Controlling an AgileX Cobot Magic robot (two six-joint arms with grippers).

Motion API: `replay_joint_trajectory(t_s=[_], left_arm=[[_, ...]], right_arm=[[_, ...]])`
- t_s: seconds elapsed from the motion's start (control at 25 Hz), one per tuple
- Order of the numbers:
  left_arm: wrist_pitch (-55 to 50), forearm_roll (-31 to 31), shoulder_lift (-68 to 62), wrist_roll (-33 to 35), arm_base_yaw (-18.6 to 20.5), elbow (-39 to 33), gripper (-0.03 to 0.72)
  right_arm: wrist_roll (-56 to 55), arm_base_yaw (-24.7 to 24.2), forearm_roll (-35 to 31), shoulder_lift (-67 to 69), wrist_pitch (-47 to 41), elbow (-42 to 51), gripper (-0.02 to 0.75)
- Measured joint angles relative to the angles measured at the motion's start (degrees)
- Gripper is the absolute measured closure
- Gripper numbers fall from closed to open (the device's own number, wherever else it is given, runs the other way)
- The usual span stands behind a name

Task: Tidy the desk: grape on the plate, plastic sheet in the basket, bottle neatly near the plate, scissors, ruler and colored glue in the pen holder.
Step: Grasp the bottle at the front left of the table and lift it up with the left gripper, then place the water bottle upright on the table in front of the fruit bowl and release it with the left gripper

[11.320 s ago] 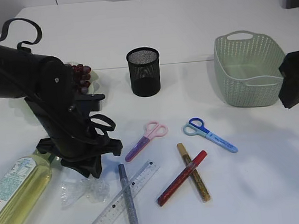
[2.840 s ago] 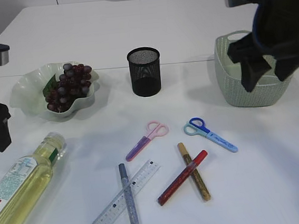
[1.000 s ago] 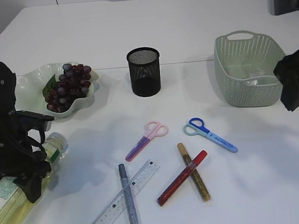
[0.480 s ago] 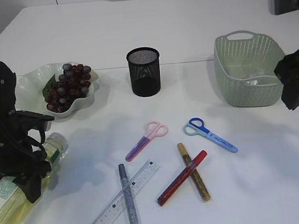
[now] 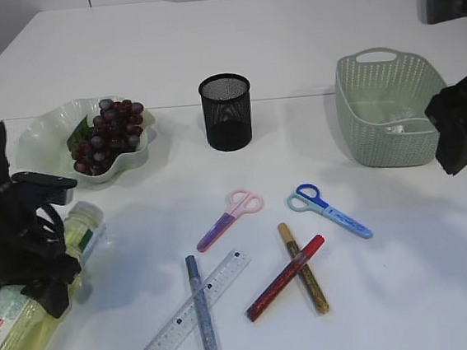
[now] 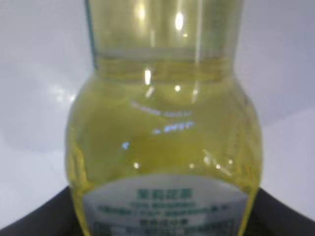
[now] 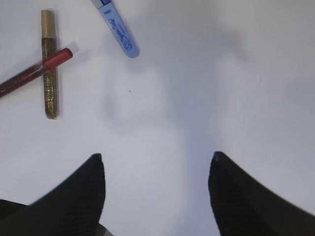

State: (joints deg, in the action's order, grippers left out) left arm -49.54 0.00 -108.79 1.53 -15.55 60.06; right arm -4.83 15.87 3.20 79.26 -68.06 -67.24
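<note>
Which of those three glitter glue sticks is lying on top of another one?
The red glue stick: it crosses over the gold glue stick. The silver glue stick lies apart, crossing the ruler.

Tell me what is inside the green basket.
Through the basket opening, a crumpled clear plastic sheet lies on the floor. The near wall hides the rest of the bottom.

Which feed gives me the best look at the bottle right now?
The left wrist view: the bottle fills the frame, yellow liquid and label top clear. The exterior view shows it lying on the table, partly behind the left gripper. The right wrist view misses it.
</note>
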Motion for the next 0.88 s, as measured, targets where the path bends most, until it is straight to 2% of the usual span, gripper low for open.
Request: replay_joint_trajectory(t_s=[0.2,0.52,0.8,0.88], left_arm=[[13.18,-2.56,12.24,0.38,-0.90,-11.54,0.247],[31.75,-2.81,33.67,2.96,-0.90,-22.61,0.247],[55.26,-5.37,38.43,3.04,-0.90,-30.39,0.247],[60.49,-5.50,38.20,1.04,-0.90,-31.30,0.247]], right_arm=[[0.00,0.00,-0.08,0.00,-0.36,0.00,0.225],[0.11,0.00,-0.13,0.00,-0.36,0.00,0.225],[0.11,0.00,-0.13,0.00,-0.44,0.00,0.225],[0.11,0.00,-0.13,0.00,-1.01,0.00,0.226]])
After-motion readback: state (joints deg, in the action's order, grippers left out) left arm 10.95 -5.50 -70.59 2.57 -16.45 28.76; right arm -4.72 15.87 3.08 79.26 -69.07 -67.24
